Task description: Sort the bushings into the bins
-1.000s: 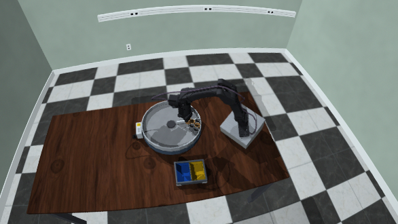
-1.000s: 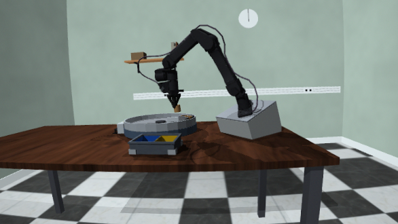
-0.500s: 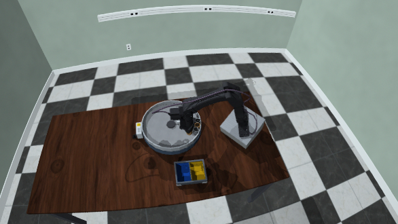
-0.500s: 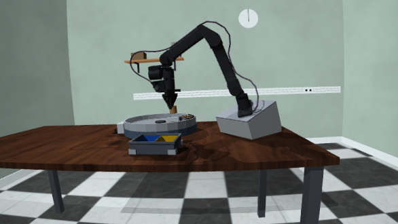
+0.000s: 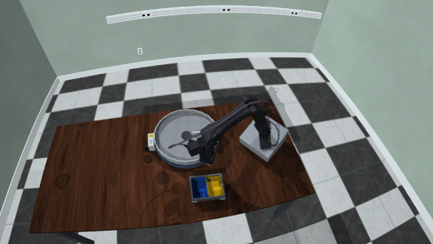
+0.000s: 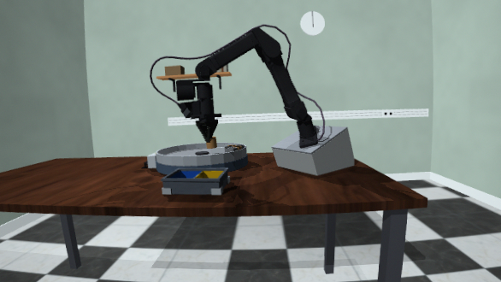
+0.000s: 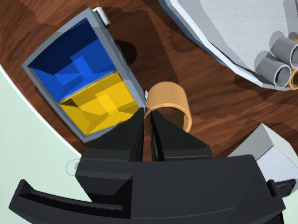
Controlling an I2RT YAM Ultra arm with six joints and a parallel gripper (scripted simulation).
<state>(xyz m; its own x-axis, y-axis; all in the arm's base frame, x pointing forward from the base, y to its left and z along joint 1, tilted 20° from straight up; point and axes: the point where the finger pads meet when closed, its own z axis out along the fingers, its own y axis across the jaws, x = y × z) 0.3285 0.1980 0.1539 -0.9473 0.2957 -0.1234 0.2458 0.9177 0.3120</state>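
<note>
My gripper [image 7: 147, 113] is shut on a bronze bushing [image 7: 168, 103], held by its rim above the table between the turntable and the bins. It also shows in the side view [image 6: 211, 142] under the gripper [image 6: 208, 133]. The yellow bin [image 7: 101, 107] and the blue bin [image 7: 72, 66] lie side by side in one grey tray, just left of the bushing in the wrist view. The grey turntable [image 5: 183, 137] holds several more bushings [image 7: 282, 63] at its rim, steel and bronze.
The arm's grey base block [image 5: 264, 140] stands right of the turntable. A small white box [image 5: 151, 140] sits against the turntable's left side. The bin tray [image 5: 207, 188] is near the table's front edge.
</note>
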